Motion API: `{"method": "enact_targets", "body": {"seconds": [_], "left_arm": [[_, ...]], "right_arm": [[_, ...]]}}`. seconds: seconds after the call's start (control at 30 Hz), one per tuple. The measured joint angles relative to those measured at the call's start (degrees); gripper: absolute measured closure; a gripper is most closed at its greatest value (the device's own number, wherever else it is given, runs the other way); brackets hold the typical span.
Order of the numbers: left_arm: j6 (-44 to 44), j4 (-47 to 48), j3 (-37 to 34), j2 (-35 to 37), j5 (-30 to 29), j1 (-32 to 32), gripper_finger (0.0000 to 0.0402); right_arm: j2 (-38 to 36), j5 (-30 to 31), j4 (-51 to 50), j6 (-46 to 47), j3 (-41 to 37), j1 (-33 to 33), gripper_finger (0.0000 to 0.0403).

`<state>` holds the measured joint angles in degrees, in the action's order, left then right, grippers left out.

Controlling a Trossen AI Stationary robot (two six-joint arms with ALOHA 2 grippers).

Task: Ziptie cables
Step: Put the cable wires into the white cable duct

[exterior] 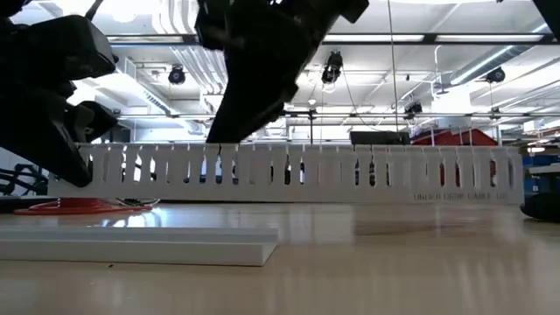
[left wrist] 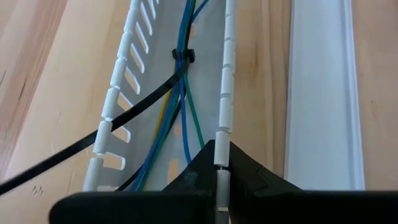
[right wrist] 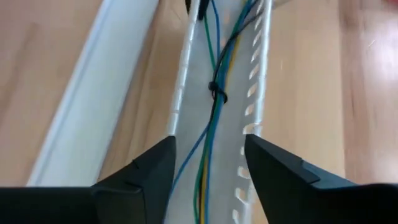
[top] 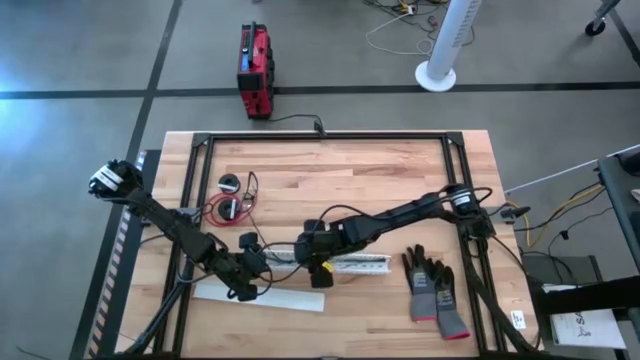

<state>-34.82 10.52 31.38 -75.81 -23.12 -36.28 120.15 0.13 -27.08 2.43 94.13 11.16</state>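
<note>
The left gripper [left wrist: 221, 171] had its fingers [left wrist: 186, 180] pinched on one slotted wall of the white duct [left wrist: 155, 93], gripping the plastic near the duct's end. The right gripper [right wrist: 208, 162] hung over the same duct with its fingers [right wrist: 146, 165] spread, one outside each wall and neither touching it. Inside the duct lay the cables [right wrist: 214, 118], a thin bundle of blue, green, yellow and black wires, cinched by a black zip tie [left wrist: 182, 55], and a black wire trailed out over the wall. A flat white cover strip [top: 262, 295] lay on the wooden table [top: 380, 170] beside the duct, a pair of gloves [top: 432, 290] past its far end, and a red wire coil [top: 225, 208] sat apart from it.
</note>
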Motion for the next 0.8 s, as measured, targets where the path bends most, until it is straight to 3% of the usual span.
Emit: {"method": "enact_targets", "body": {"seconds": [0.43,0.67,0.8], "left_arm": [[-2.3,0.2,0.0,0.0,-2.6,0.0,0.0402],[-4.8,0.1,0.0,0.0,-4.4,2.5,0.0401],[-4.2,-0.3,0.0,0.0,-4.4,4.7,0.0401]], "right_arm": [[-2.4,0.6,-1.0,0.5,0.0,4.6,0.0192],[-5.6,11.4,-9.7,5.1,0.0,9.0,0.0206],[-5.7,13.2,-13.3,10.4,-0.1,12.0,0.0218]]}}
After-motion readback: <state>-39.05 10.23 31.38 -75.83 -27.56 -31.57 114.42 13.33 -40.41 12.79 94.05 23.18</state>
